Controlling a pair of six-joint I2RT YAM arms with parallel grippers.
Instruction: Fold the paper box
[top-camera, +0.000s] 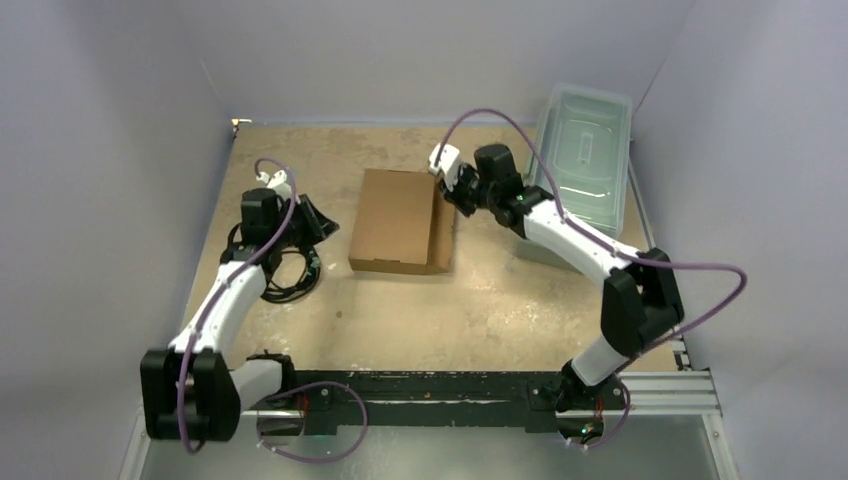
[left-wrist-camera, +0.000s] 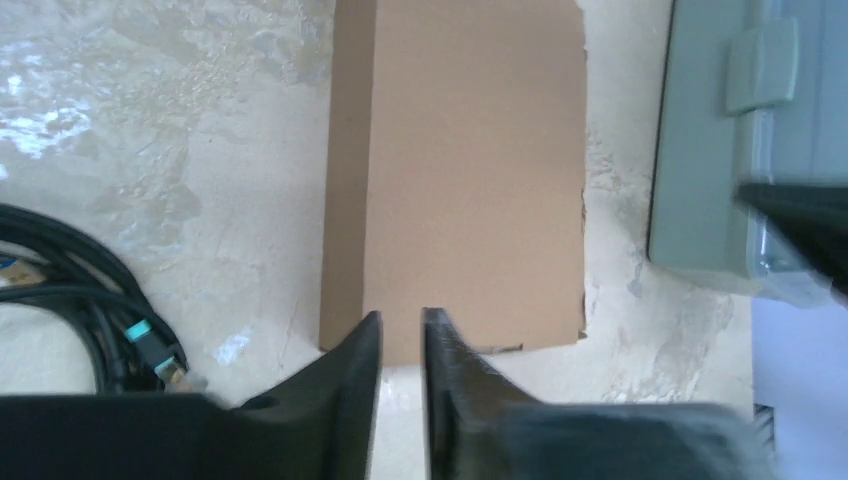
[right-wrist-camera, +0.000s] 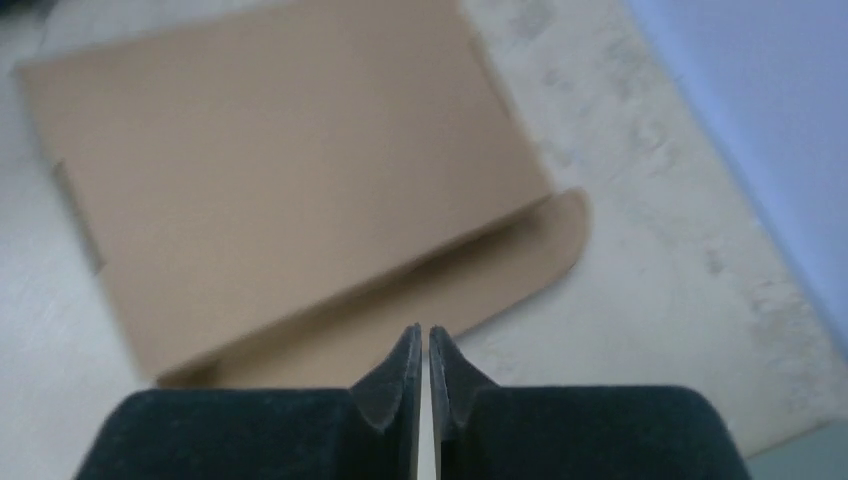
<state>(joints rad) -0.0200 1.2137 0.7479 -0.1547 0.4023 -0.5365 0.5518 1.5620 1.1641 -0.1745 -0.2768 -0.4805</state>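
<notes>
The paper box (top-camera: 398, 218) lies flat and shallow on the table's middle, its brown lid panel down. A rounded flap (right-wrist-camera: 520, 250) sticks out along its right side and rests on the table. My left gripper (top-camera: 318, 222) hovers just left of the box. In the left wrist view that gripper (left-wrist-camera: 402, 320) is open by a narrow gap with nothing in it, and the box (left-wrist-camera: 470, 170) lies ahead. My right gripper (top-camera: 450, 186) hangs over the box's far right edge. In the right wrist view the right gripper (right-wrist-camera: 425, 332) is shut to a sliver above the flap and holds nothing.
A clear plastic lidded bin (top-camera: 585, 160) stands at the back right, also in the left wrist view (left-wrist-camera: 720, 150). Black cables (top-camera: 290, 275) lie coiled on the table beside the left arm. Grey walls close in the table on three sides.
</notes>
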